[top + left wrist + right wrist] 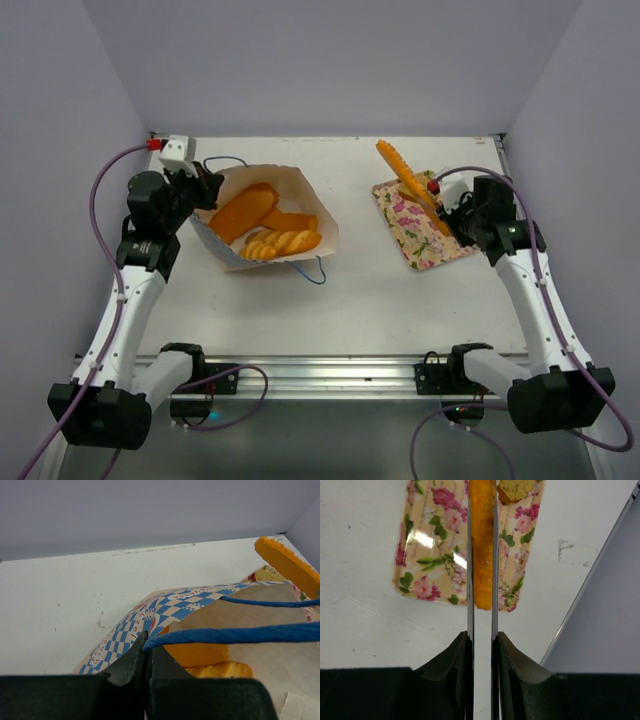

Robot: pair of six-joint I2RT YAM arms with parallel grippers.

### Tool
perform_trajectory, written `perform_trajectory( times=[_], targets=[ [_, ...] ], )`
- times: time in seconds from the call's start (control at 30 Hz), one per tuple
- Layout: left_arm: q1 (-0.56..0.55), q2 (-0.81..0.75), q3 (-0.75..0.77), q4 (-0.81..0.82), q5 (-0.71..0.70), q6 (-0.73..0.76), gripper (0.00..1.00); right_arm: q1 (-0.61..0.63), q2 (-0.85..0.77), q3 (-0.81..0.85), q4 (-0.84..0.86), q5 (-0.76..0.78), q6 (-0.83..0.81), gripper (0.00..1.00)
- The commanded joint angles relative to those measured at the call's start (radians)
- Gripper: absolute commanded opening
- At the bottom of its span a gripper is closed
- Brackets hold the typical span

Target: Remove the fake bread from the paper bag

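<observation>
Paper bag (pixel 315 195) lies at bench (pixel 370 300) left, mouth wide open so the inside shows from above, blue-white checkered print along its left side. Inside it 3 pcs of fake bread (pixel 245 210) show: two smooth orange loaves side by side and a ridged croissant-type pc (pixel 282 243) nearest the arms, all within the paper edge. Left gripper (pixel 203 188) sits at the bag's left rim. Its wrist view shows the jaws shut tight on the blue cord handle (pixel 225 635), cord running straight off to the right, w/ checkered paper just behind it and orange bread past the paper lip. A 2nd handle loop (pixel 312 268) lies slack on the bench by the bag's near-right corner. Pink floral tray (pixel 430 245) sits on the right, well apart from the bag. Right gripper (pixel 441 204) is over the tray, fingers (pixel 469 580) clamped flat on both sides of a long ridged loaf (pixel 402 168). Loaf is tilted, its far end sticking out past the tray's back edge over the bench. Can't tell whether the loaf touches the tray. A tan pc (pixel 517 489) lies on the tray beside the loaf, mostly cut off by the frame edge.
</observation>
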Motion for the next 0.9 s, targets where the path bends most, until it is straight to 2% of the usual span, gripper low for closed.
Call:
perform_trajectory(
  times=[0.0,0.23,0.7,0.87],
  targets=[
    [0.006,-0.023,-0.037,0.033,0.046,0.0,0.0,-0.04,-0.032,-0.07,0.156,-0.014,-0.077,0.0],
    [0.004,-0.023,-0.061,0.056,0.063,-0.006,0.0,-0.098,-0.054,-0.177,0.196,-0.029,-0.349,0.01],
    [0.006,-0.034,-0.075,0.049,0.062,0.005,0.0,-0.206,-0.034,-0.264,0.259,-0.069,-0.541,0.04],
    [0.004,-0.043,-0.08,0.049,0.062,0.008,0.0,-0.218,-0.029,-0.302,0.287,-0.077,-0.586,0.09]
  ],
)
